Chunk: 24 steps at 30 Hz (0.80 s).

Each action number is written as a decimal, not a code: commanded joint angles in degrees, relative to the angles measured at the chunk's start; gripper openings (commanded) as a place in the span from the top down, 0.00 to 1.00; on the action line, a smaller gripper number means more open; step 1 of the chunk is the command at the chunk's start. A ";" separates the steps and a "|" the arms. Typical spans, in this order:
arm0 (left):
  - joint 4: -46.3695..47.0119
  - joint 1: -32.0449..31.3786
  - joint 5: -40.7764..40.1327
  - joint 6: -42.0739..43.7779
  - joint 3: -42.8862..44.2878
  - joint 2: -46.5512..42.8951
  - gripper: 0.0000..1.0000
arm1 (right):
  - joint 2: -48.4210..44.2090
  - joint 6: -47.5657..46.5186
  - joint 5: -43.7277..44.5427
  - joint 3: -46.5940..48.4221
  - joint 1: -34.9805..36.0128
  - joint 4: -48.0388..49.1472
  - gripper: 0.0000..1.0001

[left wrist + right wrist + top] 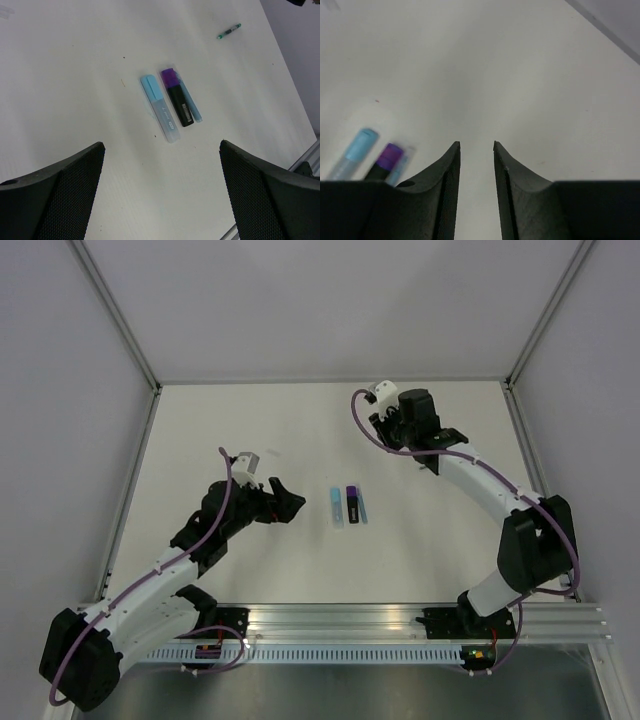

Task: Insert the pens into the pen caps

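Note:
Three things lie side by side mid-table: a light blue marker with its light blue cap on, a black marker with a purple cap on, and a slim bluish pen touching it. They also show blurred in the right wrist view. A thin dark green pen lies alone farther off. My left gripper is wide open and empty, short of the markers. My right gripper is empty, its jaws a narrow gap apart, at the back.
The white table is walled at the left, back and right. An aluminium rail runs along the near edge and also shows in the left wrist view. The right arm's forearm spans the right side above the table.

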 commanded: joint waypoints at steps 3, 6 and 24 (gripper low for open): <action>3.66 -0.20 6.08 -1.66 -0.11 -1.35 0.00 | 5.07 -22.44 -2.73 6.87 -11.26 -12.10 0.73; 3.84 -0.20 6.61 -2.37 -0.55 -3.02 0.00 | 6.21 -29.57 -4.09 5.65 -14.88 -14.13 0.64; 5.95 -0.20 11.09 -5.80 -0.73 -2.76 0.00 | 23.36 -48.22 -2.57 10.13 -22.01 -22.31 0.57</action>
